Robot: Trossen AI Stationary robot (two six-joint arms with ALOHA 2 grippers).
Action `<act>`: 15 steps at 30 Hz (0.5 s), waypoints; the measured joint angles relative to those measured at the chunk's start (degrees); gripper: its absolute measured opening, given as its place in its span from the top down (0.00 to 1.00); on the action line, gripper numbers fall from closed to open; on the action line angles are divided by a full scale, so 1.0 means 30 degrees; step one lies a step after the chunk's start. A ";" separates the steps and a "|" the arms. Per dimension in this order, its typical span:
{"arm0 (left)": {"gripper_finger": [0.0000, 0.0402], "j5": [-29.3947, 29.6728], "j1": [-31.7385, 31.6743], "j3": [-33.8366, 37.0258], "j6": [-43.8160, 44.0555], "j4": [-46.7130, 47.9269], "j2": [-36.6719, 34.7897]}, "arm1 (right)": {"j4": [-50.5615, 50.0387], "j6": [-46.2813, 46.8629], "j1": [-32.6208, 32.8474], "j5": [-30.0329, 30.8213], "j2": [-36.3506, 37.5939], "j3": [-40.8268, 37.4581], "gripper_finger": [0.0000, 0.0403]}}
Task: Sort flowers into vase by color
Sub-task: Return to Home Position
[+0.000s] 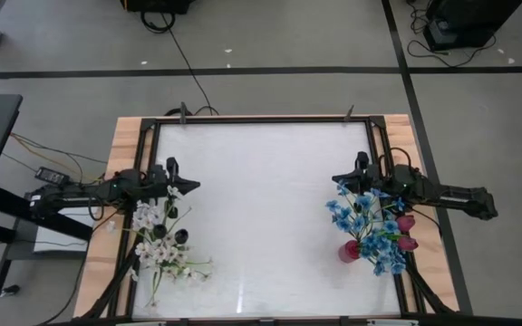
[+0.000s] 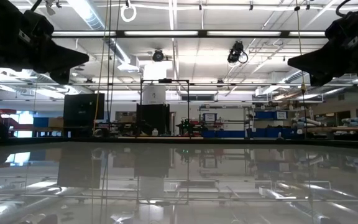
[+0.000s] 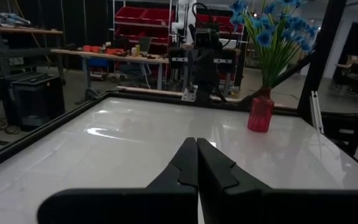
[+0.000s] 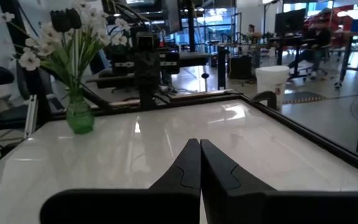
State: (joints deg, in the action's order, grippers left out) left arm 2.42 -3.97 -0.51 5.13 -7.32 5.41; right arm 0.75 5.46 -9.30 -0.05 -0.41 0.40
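Left gripper (image 1: 185, 186), well apart from the red vase (image 1: 349, 251), and right gripper (image 1: 338, 179), near it: both jaws pressed together. Risk: right arm snags the blue flowers (image 1: 366, 223) and topples the vase.

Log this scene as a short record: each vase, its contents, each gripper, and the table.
green vase: on the left side of the table, holding white flowers and dark buds
red vase: on the right side, holding blue flowers and dark red tulips
left gripper: shut, empty, raised beside the green vase
right gripper: shut, empty, raised beside the red vase
table: white top, one vase at each side
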 joint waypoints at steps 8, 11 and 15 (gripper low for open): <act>1.00 0.0014 0.0000 0.0007 -0.0284 0.0594 0.0014 | 0.0007 -0.0716 0.0051 0.0000 -0.0261 0.0000 0.99; 1.00 0.0007 0.0000 0.0007 0.0336 0.0672 0.0007 | 0.0019 0.0116 0.0051 0.0000 -0.0270 0.0000 0.98; 0.99 0.0015 0.0000 0.0007 0.2593 0.1192 0.0073 | 0.0029 0.0861 0.0051 0.0000 -0.0320 0.0000 0.94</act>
State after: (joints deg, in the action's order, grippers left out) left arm 2.46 -3.97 -0.49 12.90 -3.75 5.63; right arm 0.84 8.04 -9.15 -0.05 -1.37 0.40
